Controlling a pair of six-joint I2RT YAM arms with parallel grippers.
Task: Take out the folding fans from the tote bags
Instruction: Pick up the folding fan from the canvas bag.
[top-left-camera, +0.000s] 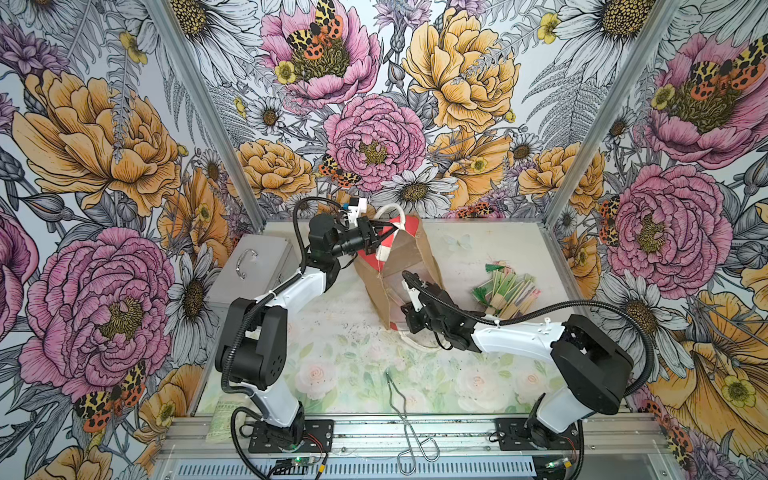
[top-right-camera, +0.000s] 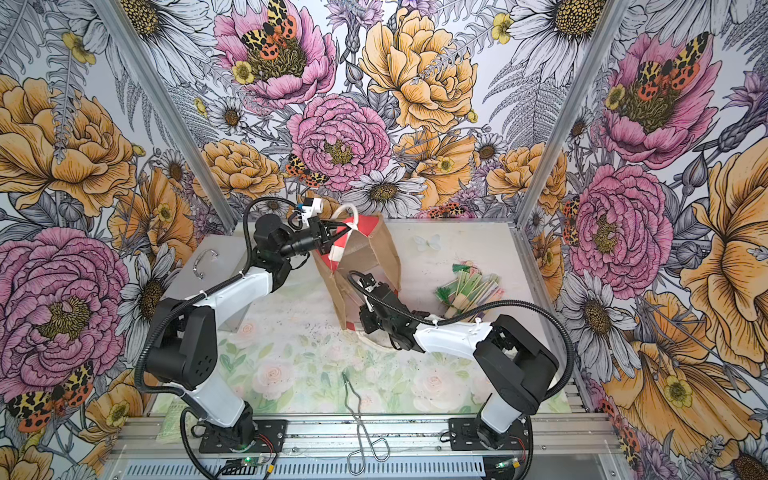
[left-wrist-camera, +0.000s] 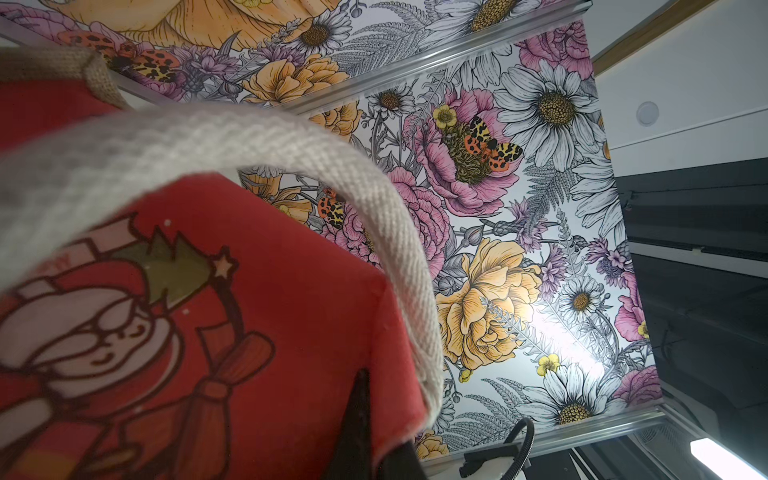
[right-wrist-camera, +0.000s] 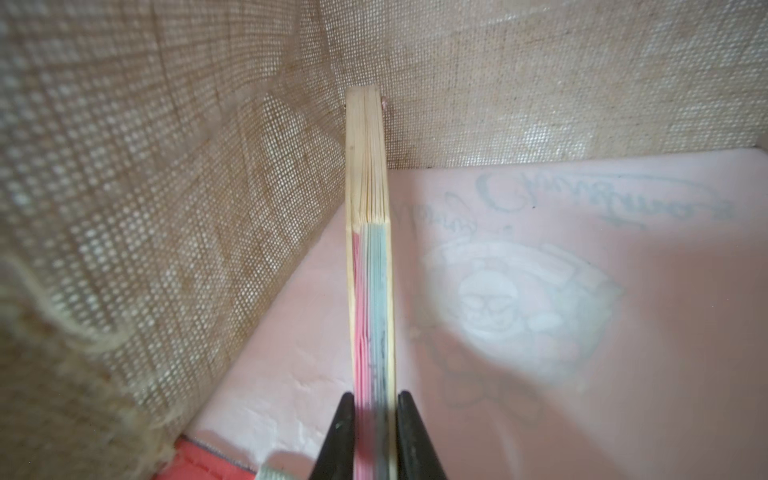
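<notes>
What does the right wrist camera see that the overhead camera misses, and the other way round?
Only the right wrist view: inside the tan jute tote bag, a closed folding fan with pale wooden slats and pink and green paper, pinched by the right gripper.

Only a top view: a pile of fans lying on the table beside the bag, a grey metal case, wire metal tongs, and the left gripper shut on the bag's top.

Both: the same bag, seen from inside and from outside.

Close tote bag (right-wrist-camera: 124, 166) walls around fan (right-wrist-camera: 370, 249)
</notes>
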